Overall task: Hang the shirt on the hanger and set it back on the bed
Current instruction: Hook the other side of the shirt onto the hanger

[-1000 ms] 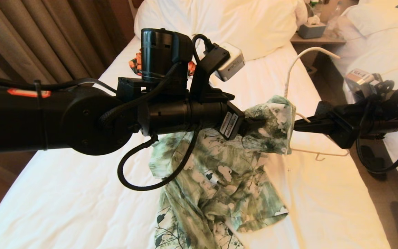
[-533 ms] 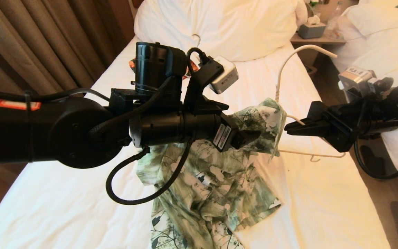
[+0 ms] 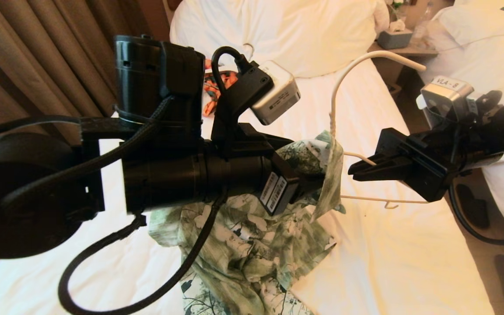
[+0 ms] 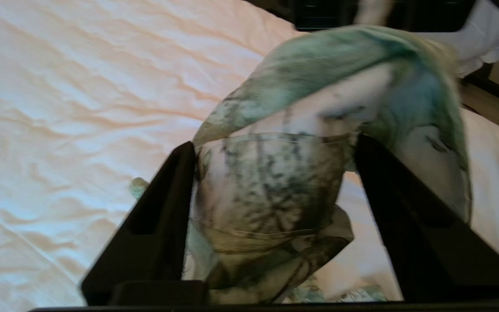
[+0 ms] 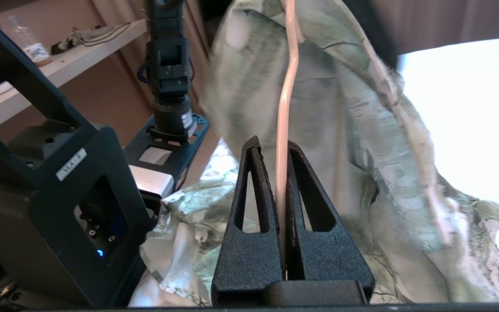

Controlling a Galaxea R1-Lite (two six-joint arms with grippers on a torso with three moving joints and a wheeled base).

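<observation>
left gripper spread wide, right gripper clamped tight.

The green-and-white leaf-print shirt lies crumpled on the white bed, one part lifted and draped over the thin cream hanger, which is raised above the sheet.

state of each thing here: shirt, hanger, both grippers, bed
shirt: lifted, one end draped on the hanger, not fully hung
hanger: held upright above the bed
right gripper: jaws shut on the hanger wire
left gripper: jaws wide, shirt cloth between them
bed: wrinkled white sheet, shirt tail resting on it
</observation>
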